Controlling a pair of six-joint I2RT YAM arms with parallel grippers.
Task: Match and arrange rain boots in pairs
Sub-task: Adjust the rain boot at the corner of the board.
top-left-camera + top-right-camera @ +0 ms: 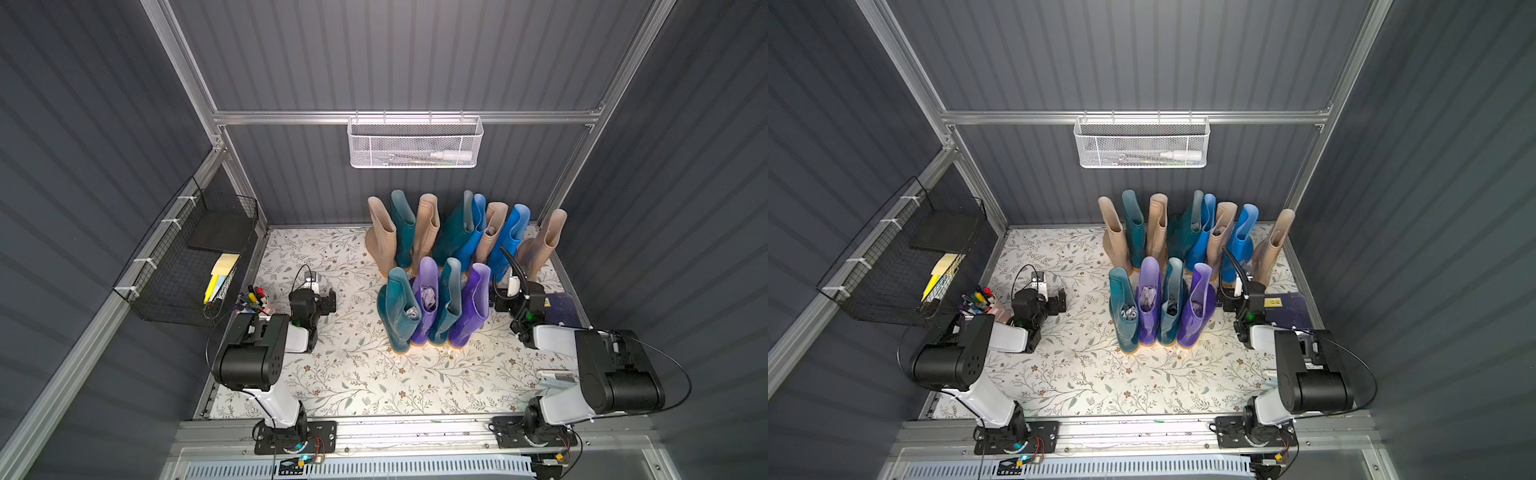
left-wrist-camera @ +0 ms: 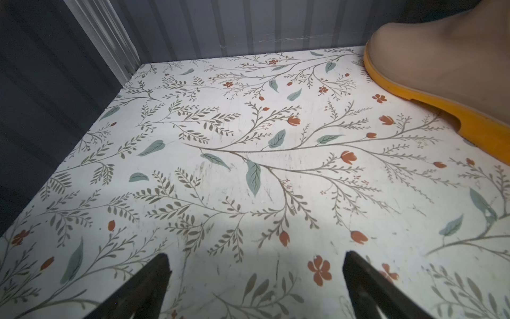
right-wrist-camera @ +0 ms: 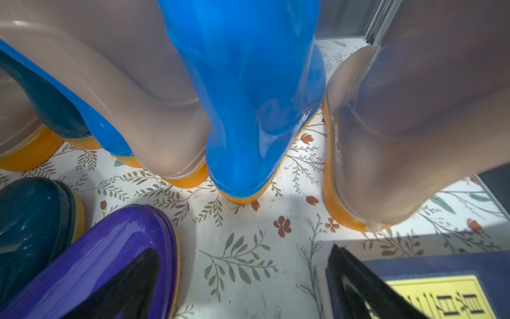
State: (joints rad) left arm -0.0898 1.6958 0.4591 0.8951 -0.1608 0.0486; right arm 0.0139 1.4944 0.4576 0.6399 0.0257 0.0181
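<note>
All twelve rain boots (image 1: 453, 266) are standing on the floral worktop (image 1: 353, 374), bunched right of centre in two rows. Back row is sitting against the rear wall, left to right in both top views: beige (image 1: 382, 237), teal (image 1: 403, 222), beige (image 1: 427, 226), teal (image 1: 456, 232), blue (image 1: 473, 237), beige (image 1: 492, 228), blue (image 1: 513, 237), beige (image 1: 545, 241). Front row is going teal (image 1: 399, 307), purple (image 1: 428, 299), teal (image 1: 449, 297), purple (image 1: 471, 307), packed side by side. Like colours are sitting split by another boot throughout.

Left arm (image 1: 303, 311) is hovering over bare worktop left of the boots, left jaws spread wide, gripping nothing. Its wrist view is catching just a beige toe (image 2: 441, 55).

Right arm (image 1: 523, 305) is sitting low at the right end of the front row, right jaws released and empty. In its wrist view one finger is overlapping the purple toe (image 3: 82, 262), the other is beside a blue box (image 3: 441, 265) with a yellow label. Contact: can't tell.
</note>
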